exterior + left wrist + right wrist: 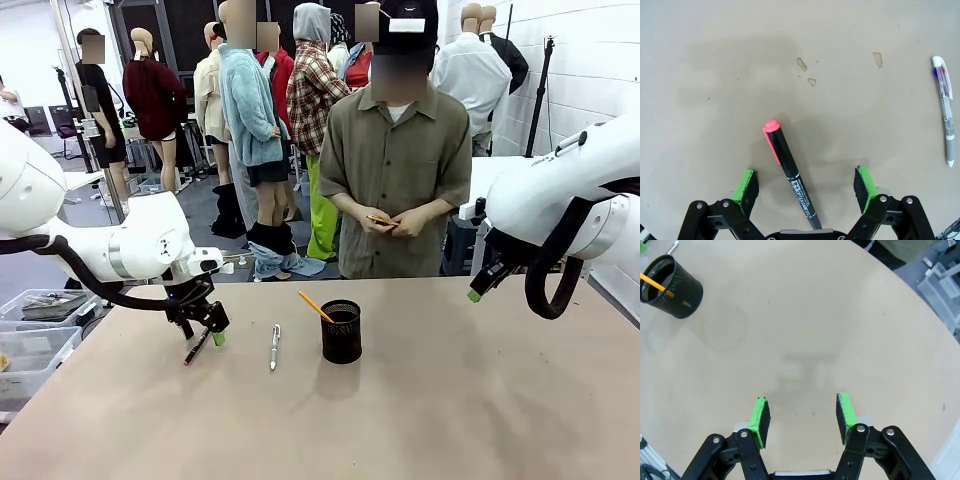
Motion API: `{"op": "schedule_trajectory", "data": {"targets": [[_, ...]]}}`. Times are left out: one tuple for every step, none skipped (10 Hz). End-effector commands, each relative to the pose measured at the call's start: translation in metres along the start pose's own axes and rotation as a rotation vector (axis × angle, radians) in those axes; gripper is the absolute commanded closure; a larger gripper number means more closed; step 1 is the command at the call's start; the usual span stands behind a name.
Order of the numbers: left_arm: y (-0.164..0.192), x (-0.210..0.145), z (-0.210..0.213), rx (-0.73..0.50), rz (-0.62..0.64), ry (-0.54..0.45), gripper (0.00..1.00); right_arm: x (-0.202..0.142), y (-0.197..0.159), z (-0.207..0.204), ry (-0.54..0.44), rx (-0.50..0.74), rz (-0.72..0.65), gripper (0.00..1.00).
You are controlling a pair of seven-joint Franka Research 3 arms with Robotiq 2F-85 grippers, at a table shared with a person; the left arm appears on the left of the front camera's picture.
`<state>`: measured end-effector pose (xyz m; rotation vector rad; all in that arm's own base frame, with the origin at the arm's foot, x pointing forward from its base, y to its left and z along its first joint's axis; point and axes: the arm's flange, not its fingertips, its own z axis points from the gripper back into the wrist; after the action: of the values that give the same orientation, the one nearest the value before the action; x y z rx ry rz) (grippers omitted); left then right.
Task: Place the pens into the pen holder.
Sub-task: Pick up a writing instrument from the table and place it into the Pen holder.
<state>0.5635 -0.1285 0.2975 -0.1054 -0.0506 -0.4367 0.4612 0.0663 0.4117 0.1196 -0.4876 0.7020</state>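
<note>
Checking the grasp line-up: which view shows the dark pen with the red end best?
The left wrist view: the dark pen lies large and sharp between the open fingers of the left gripper, red end pointing away. The front view shows the pen small, slanting out below that gripper.

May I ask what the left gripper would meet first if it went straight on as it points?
Most likely the dark pen with the red end, which lies between the left gripper's open fingers, then the table; depth is unclear.

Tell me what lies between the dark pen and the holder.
The white-silver pen lies between the dark pen and the holder, in the front view.
</note>
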Motion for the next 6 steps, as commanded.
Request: {"op": "schedule_trajectory", "data": {"targets": [[0.004,0.006,-0.002,0.041,0.03,0.028,0.16,-0.004,-0.002,-0.003,-0.028,0.005,0.012,0.33],[0.005,0.005,-0.002,0.043,0.038,0.039,0.36,-0.004,-0.002,-0.003,-0.028,0.005,0.012,0.33],[0.005,0.005,-0.002,0.045,0.041,0.062,0.55,-0.004,-0.002,-0.003,-0.028,0.005,0.012,0.33],[0.004,0.003,-0.002,0.048,0.039,0.069,0.75,-0.004,-0.002,-0.003,-0.028,0.005,0.012,0.33],[0.0,0.0,0.002,0.068,0.03,0.062,0.95,-0.004,-0.002,-0.003,-0.028,0.005,0.012,0.33],[-0.006,-0.004,0.007,0.089,0.006,0.069,1.0,-0.004,-0.002,-0.003,-0.028,0.005,0.012,0.33]]}}
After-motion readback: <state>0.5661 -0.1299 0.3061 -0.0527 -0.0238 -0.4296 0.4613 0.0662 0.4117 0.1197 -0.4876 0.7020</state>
